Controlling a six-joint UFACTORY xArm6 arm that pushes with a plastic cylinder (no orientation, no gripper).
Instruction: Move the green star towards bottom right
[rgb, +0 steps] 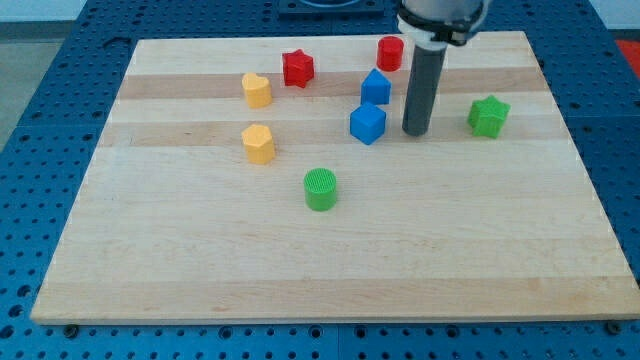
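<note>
My tip (416, 132) stands between the cube (368, 123) on its left and the star (489, 116) on its right.

This looks like a lab or test bench. A pale wooden board (330, 250) lies on a blue metal table (60, 60) drilled with a regular grid of holes, the kind used for fixing equipment. A dark rod hangs from a machine arm (440, 15) above the board.
</note>
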